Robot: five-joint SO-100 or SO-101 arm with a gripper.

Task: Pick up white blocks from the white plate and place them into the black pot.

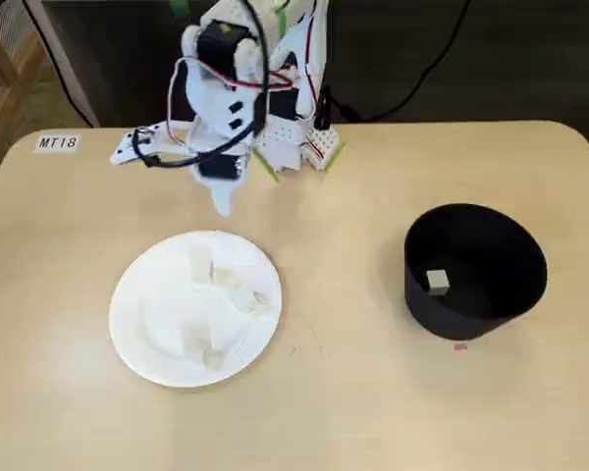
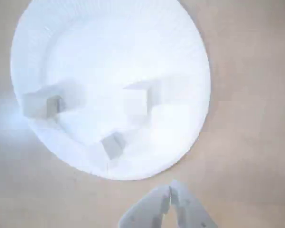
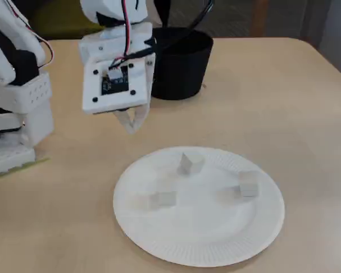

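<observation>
Hand [image 2: 171, 190] tips sit at the bottom edge of the wrist view, fingers pressed together, nothing between them. It hangs over bare worktop [image 1: 324, 392] just off the rim of the white plate [image 2: 109, 28]; a fixed view shows the same, hand [image 3: 132, 124] above the wood between plate and arm base.

White plate [image 3: 199, 250] carries three white blocks [image 3: 190, 163], spread apart, none touching: one near the far rim, one on the right [image 3: 248, 185], one on the left [image 3: 163, 198]. Wrist view shows the same three, blurred [image 2: 40, 105].

Black pot [image 1: 471, 289] stands upright on the worktop, well apart from the plate, to its right in a fixed view. One block [image 1: 437, 282] lies inside it on the bottom, near the left wall.

Label "MT18" [image 1: 58, 143] is stuck at the worktop's far left corner.
</observation>
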